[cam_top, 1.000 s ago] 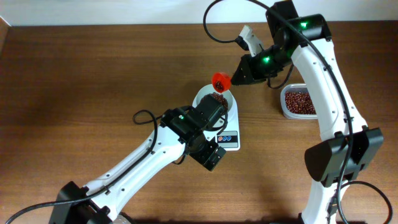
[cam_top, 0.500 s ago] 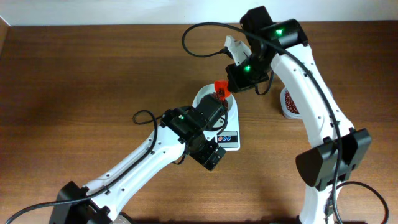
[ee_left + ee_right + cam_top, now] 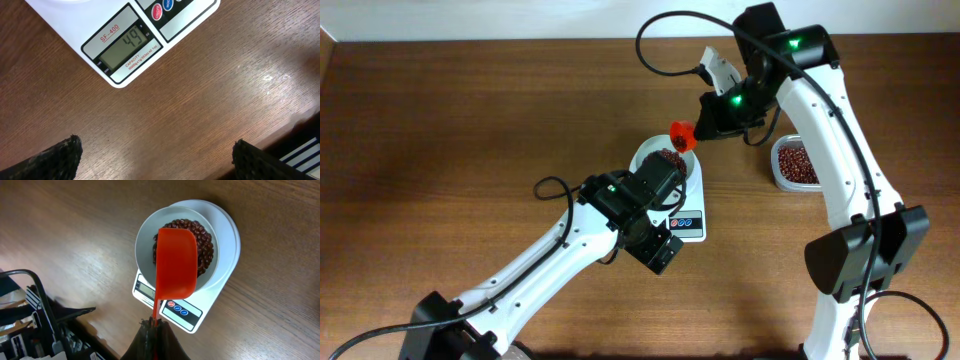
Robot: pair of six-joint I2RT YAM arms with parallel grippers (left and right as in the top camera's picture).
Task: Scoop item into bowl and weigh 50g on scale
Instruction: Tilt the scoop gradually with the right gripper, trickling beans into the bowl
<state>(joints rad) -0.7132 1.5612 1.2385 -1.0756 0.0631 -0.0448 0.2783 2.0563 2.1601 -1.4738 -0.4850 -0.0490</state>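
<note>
The beans (image 3: pixel 204 237) lie heaped in the white bowl (image 3: pixel 142 245) on the scale (image 3: pixel 229 230). Its display (image 3: pixel 129 47) reads 49, judged just short of target. The red scoop (image 3: pixel 175 265), tipped over the bowl half a second ago, has drawn back toward the rim and still holds beans. The right gripper (image 3: pixel 156 330) jaws clamp its handle. The left gripper (image 3: pixel 157 159) jaws stand apart, empty, above the tabletop (image 3: pixel 225 100). The left arm overhangs the scale, and the bean tub (image 3: pixel 797 162) sits well apart.

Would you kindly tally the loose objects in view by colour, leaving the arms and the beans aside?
White: 2, the bowl and the scale
Red: 1, the scoop
Clear: 1, the plastic tub
Total: 4
</note>
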